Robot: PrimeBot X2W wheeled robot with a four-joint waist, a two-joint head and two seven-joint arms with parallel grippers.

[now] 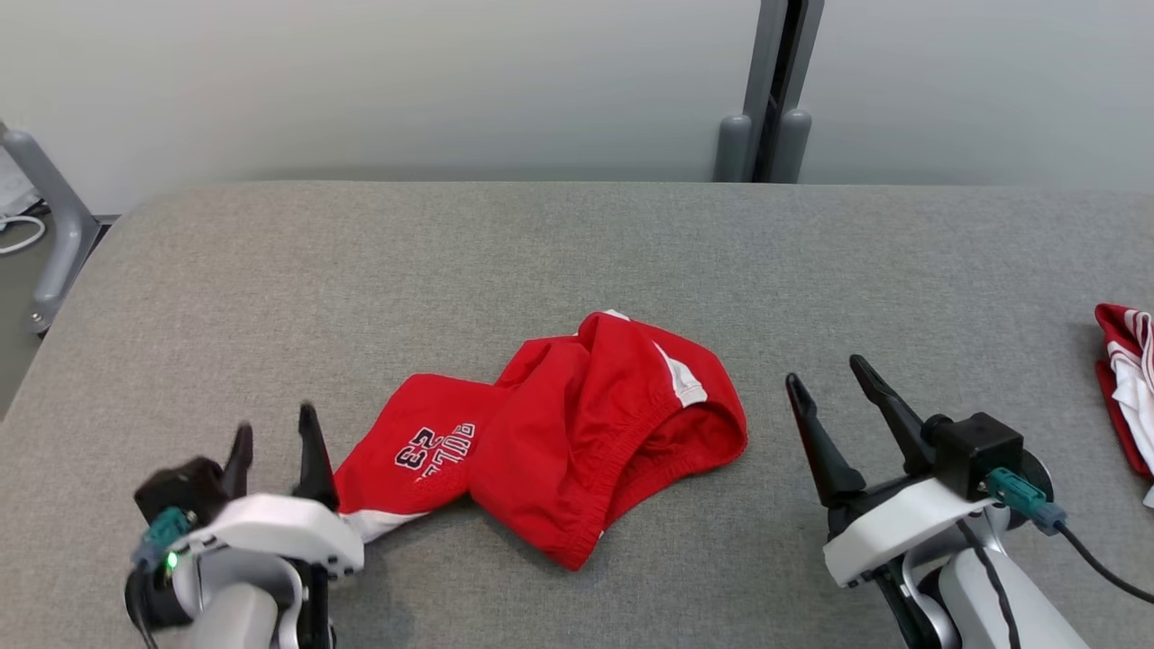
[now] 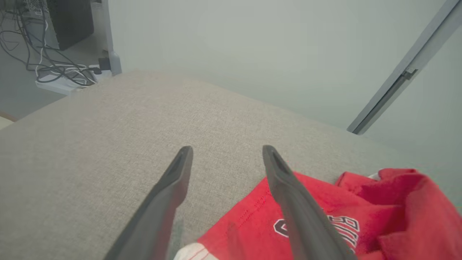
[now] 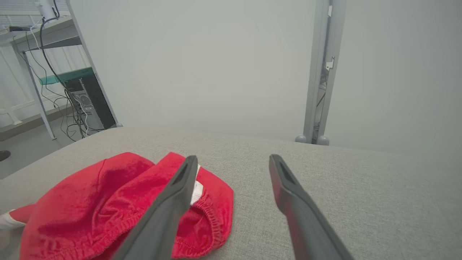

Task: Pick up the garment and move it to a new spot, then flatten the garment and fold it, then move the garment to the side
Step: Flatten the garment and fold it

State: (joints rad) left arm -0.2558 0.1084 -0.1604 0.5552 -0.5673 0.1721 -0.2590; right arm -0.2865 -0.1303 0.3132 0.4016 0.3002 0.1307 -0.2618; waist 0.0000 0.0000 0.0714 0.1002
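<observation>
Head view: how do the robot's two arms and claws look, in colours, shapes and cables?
Both the left claw and the right claw have two long dark tapering fingers on a white shell, with a black box carrying a teal plug. A small green light glows by the left plug; a black cable leaves the right plug.

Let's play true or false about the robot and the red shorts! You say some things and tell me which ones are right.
The shorts lie crumpled on the grey table. True.
The left gripper holds the shorts. False: it is open and grips nothing.
The right gripper is open. True.
The shorts are plain, with no print. False: one leg bears dark lettering.
Another red and white cloth lies at the table's right edge. True.
</observation>
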